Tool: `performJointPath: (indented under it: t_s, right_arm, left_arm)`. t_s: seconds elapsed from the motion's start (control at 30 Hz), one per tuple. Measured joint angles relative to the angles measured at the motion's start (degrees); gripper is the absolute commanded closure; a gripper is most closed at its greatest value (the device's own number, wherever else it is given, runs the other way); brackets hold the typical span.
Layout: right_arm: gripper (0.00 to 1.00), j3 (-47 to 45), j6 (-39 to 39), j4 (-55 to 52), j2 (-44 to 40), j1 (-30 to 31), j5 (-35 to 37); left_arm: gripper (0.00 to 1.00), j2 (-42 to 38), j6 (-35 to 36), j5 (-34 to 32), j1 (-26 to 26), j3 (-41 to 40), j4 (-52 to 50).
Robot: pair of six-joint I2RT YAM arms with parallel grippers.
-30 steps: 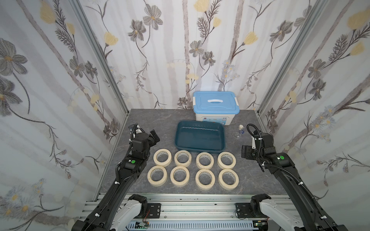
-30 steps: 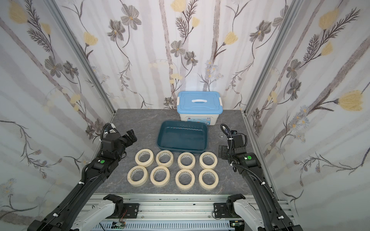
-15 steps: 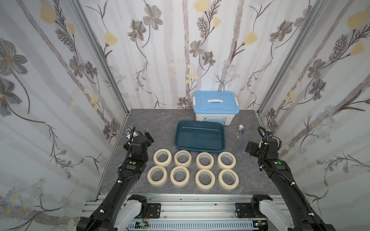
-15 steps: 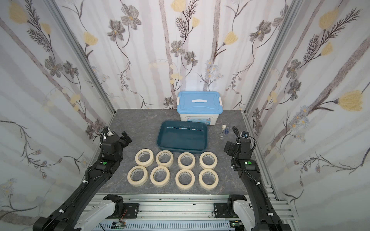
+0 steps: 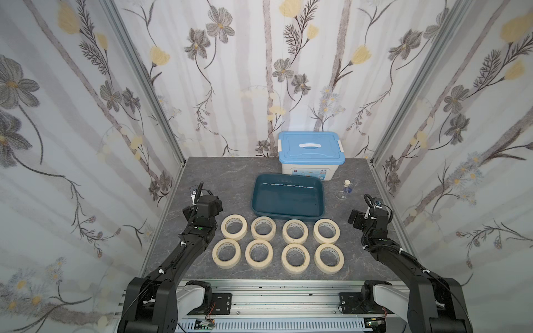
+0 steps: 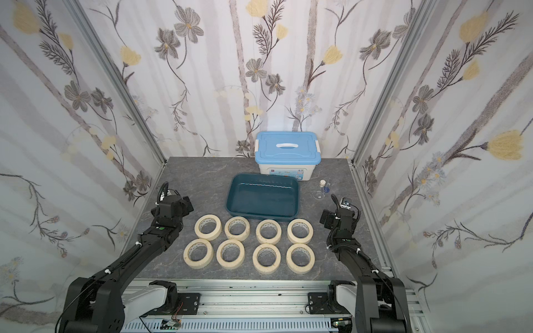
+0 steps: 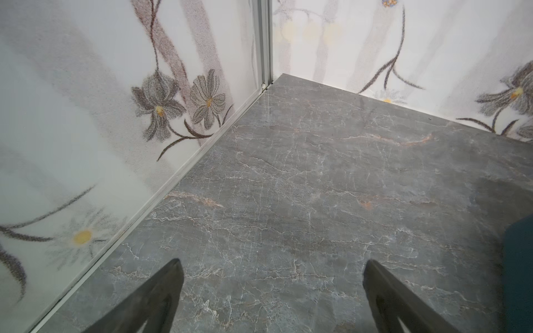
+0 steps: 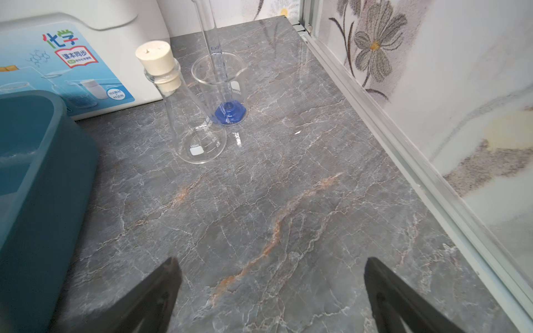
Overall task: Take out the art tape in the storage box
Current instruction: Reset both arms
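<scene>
Now eight art tape rolls (image 5: 316, 230) lie in two rows on the table (image 5: 230, 178), outside the storage box (image 5: 288, 214), near its front wall; left gripper (image 7: 273, 261) and right gripper (image 8: 271, 259) gape unladen over open table

Eight rolls of art tape (image 5: 234, 236) sit in front of one storage box (image 5: 288, 199). Behind the box: one lidded white bin (image 5: 311, 152). Right of the box: one stoppered flask (image 8: 199, 129), one beaker (image 8: 219, 75), one measuring cylinder (image 8: 230, 112). Two claws: left claw (image 7: 272, 288), right claw (image 8: 272, 288).
</scene>
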Motion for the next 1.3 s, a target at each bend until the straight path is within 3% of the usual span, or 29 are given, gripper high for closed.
performJointPath:
  t_s: [0.17, 0.53, 0.67, 1.0, 1.3]
  right_arm:
    - [0.0, -0.4, -1.0, 10.4, 9.0, 0.2, -4.0]
    - [0.0, -5.4, -5.6, 24.9, 10.4, 2.9, -10.6]
    - [0.0, -6.4, -7.3, 31.9, 16.3, 4.6, -10.8]
    - [0.0, -5.1, -8.9, 32.9, 16.4, 6.0, -10.3]
    - [0.0, -3.8, -9.4, 32.2, 16.3, 7.1, -7.5]
  left_arm:
    - [0.0, 2.6, 3.3, 1.4, 0.1, -3.4, 6.2]
    - [0.0, 8.1, 7.0, 5.5, 0.1, -8.5, 19.0]
    - [0.0, 9.0, 7.9, 6.7, 0.1, -10.0, 22.7]
    - [0.0, 12.5, 12.3, 12.4, 0.1, -11.6, 31.2]
    - [0.0, 22.7, 13.4, 15.1, 3.8, -15.8, 47.8]
